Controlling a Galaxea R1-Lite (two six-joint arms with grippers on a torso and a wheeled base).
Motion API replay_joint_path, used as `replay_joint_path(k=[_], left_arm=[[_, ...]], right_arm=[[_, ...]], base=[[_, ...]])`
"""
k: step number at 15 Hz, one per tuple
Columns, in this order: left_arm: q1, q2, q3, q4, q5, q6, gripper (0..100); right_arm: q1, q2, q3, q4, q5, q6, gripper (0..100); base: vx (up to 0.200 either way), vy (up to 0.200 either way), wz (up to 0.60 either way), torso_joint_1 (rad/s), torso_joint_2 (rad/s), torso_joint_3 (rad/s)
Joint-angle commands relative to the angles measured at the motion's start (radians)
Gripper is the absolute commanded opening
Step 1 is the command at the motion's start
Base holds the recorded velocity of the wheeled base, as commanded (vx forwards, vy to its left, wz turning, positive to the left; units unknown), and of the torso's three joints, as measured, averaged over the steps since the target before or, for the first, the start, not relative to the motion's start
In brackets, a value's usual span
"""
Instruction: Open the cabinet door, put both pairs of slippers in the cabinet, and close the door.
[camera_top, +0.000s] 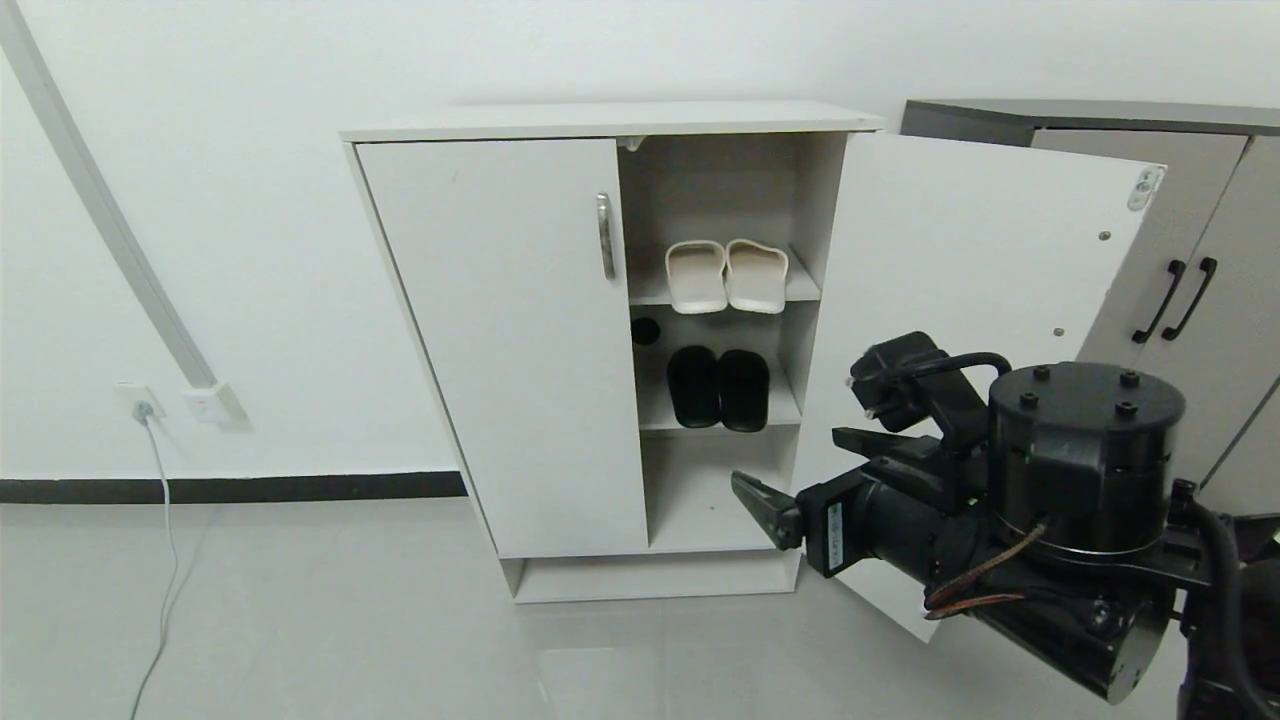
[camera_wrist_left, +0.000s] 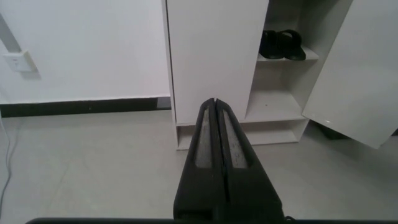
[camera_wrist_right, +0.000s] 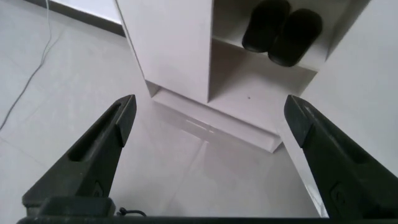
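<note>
plainly, the right fingers (camera_wrist_right: 102, 146) stand spread wide with nothing between them. in the right wrist view the gap between them frames the floor (camera_wrist_right: 74, 68) and the foot of the cabinet (camera_wrist_right: 168, 43). from the head view these fingers hang low, just in front of the bottom of the open door (camera_top: 960, 250), and point toward the cabinet's lowest compartment (camera_top: 700, 500). they touch neither door nor shelf, as far as can be seen.

the left fingers (camera_wrist_left: 215, 127) are pressed flat together and hold nothing. they hover above the floor, well apart from the cabinet, aimed at the shut door (camera_wrist_left: 211, 56).

both pairs are inside the cabinet. the pale slippers (camera_top: 727, 275) lie side by side on the upper shelf (camera_top: 806, 291), toes outward. the black slippers (camera_top: 718, 388) lie side by side on the middle shelf (camera_top: 786, 411), straight below the pale pair. a small dark round thing (camera_top: 645, 331) sits at the back of the middle shelf, beside the black pair; what it is cannot be told.

the right-hand door is swung far open, while the left-hand door is closed, its metal handle (camera_top: 604, 236) upright along its inner edge.

farther out, a grey cabinet (camera_top: 1200, 300) stands just behind the open door. on the wall (camera_top: 250, 250) to the left sits a socket (camera_top: 140, 400), and a cable (camera_top: 165, 520) trails from it down to the floor, crossing a dark skirting (camera_top: 230, 488).
</note>
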Motion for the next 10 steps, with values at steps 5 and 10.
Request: replay_joint_path(k=[5, 10], left_arm=[[0.0, 0.001, 0.0, 0.0, 0.0, 0.0, 0], [0.0, 0.001, 0.0, 0.0, 0.0, -0.002, 0]], right_arm=[[-0.002, 0.011, -0.001, 0.0, -0.002, 0.0, 100], [-0.012, 0.022, -0.001, 0.0, -0.002, 0.0, 100]], base=[[0.0, 0.0, 0.0, 0.0, 0.0, 0.0], [0.0, 0.0, 0.0, 0.0, 0.0, 0.0]])
